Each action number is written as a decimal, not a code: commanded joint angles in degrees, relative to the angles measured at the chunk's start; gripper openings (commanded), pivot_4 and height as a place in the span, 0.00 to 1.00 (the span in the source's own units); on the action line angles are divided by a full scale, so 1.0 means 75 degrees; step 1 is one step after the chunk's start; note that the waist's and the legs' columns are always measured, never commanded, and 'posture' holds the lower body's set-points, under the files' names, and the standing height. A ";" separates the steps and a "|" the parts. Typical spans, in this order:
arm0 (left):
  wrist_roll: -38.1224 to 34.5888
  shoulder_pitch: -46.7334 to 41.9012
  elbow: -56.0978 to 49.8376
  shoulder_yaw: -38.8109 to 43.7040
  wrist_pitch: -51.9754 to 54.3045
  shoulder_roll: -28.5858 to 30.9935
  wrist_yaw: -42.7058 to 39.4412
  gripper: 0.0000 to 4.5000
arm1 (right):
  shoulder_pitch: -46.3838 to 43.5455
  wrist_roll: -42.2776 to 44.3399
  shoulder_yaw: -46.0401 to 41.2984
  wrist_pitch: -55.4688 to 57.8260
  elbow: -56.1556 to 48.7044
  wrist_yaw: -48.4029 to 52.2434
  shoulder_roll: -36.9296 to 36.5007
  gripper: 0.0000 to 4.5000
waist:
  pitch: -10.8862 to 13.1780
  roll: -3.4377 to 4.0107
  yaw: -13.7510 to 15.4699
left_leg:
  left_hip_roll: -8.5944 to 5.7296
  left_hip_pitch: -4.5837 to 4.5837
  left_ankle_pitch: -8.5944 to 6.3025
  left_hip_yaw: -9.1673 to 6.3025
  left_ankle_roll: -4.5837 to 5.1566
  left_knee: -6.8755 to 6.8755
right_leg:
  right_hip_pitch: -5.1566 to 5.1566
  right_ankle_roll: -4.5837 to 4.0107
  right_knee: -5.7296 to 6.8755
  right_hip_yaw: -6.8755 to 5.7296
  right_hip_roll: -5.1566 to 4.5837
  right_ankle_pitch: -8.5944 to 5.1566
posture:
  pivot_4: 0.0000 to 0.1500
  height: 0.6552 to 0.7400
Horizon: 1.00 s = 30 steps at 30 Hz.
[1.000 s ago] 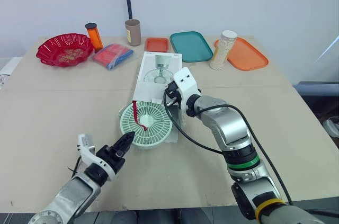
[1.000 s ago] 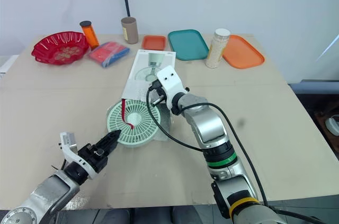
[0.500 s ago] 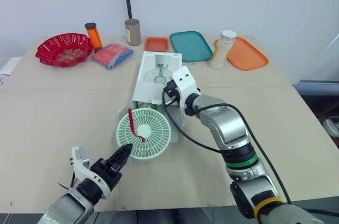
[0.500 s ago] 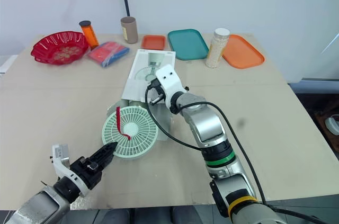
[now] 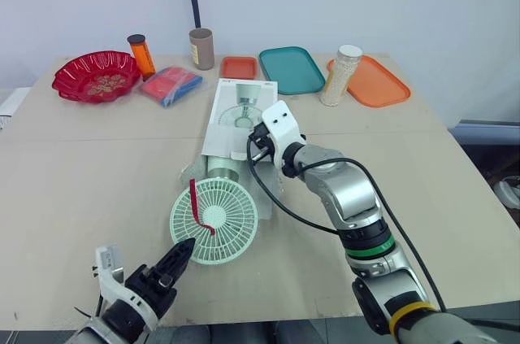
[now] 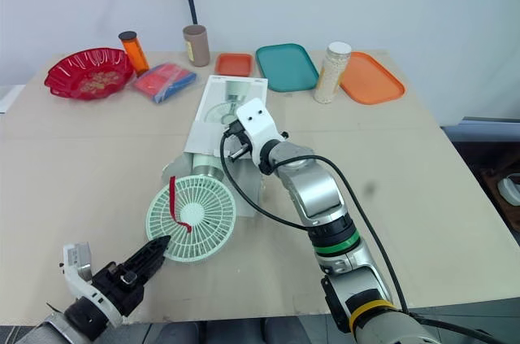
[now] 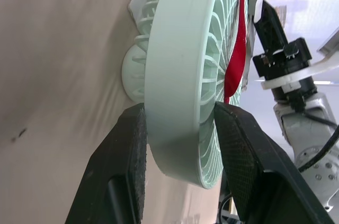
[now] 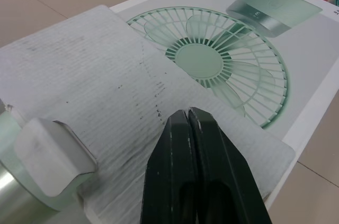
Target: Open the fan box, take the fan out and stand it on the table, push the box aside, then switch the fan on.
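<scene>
Left claw [image 5: 180, 247]: grasping the fan [image 5: 215, 210]. Its two fingers [image 7: 127, 150] sit one on each face of the pale green rim, at the edge nearest the robot, and both pads appear to touch. A red strap [image 5: 197, 206] hangs across the grille just beyond the claw.

Right claw [image 8: 185, 118]: clenched, fingers pressed together, nothing between them. Its tip rests on the opened white flap [image 8: 106, 97] of the box [image 5: 244, 104], apparently pressing on it. The printed lid of the box stretches away beyond this claw.

Progress, as judged:
- Box open: done.
- Fan out: nearly. The head lies clear of the box, between the two claws. The silver base [image 5: 221, 167] lies at the box mouth just beside the right claw, on or against the flap.
- Fan upright on worktop: not yet. It is tilted, grille facing upward.
- Box pushed aside: not yet; it lies directly behind the fan.
- Switch: untouched, as far as I can tell.

Arm pose:
- Left forearm is low at the near edge of the worktop, claw reaching forward and slightly down to the rim.
- Right arm is stretched forward and inward across the worktop, elbow bent, wrist angled down onto the flap.
</scene>
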 commanded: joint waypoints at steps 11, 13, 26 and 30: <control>0.0433 0.0749 -0.0106 -0.0013 -0.0364 0.0311 0.0162 0.44 | 0.0162 -0.0102 0.0183 0.0344 0.0158 -0.0036 0.0144 0.00 | 0.0006 0.0005 -0.0055 | 0.0004 0.0001 -0.0008 0.0006 -0.0008 0.0000 | -0.0015 -0.0028 0.0000 0.0001 0.0000 -0.0023 | 1.00 1.00; 0.0552 0.0478 -0.0035 -0.0027 -0.0416 0.0324 0.0199 0.44 | 0.0165 -0.0105 0.0187 0.0345 0.0154 -0.0038 0.0162 0.00 | 0.0009 0.0011 -0.0059 | 0.0004 0.0003 -0.0008 0.0004 -0.0008 0.0001 | -0.0014 -0.0027 0.0000 -0.0001 0.0000 -0.0023 | 1.00 1.00; 0.0215 0.0351 0.0038 0.0292 -0.0421 0.0554 -0.0098 0.99 | 0.0256 -0.0211 0.0276 0.0293 0.0030 -0.0024 0.0159 0.00 | 0.0014 0.0009 -0.0068 | -0.0001 0.0007 -0.0007 -0.0003 -0.0010 0.0001 | -0.0011 -0.0003 0.0000 -0.0003 -0.0001 -0.0004 | 1.00 1.00; -0.0322 0.0456 -0.0065 0.0706 -0.0548 0.0617 -0.0210 0.99 | 0.0274 -0.0309 0.0436 0.0148 -0.0056 -0.0011 0.0155 0.00 | 0.0024 0.0000 -0.0069 | 0.0000 0.0001 -0.0009 -0.0002 -0.0012 0.0001 | -0.0014 -0.0002 0.0000 -0.0003 -0.0002 -0.0007 | 1.00 1.00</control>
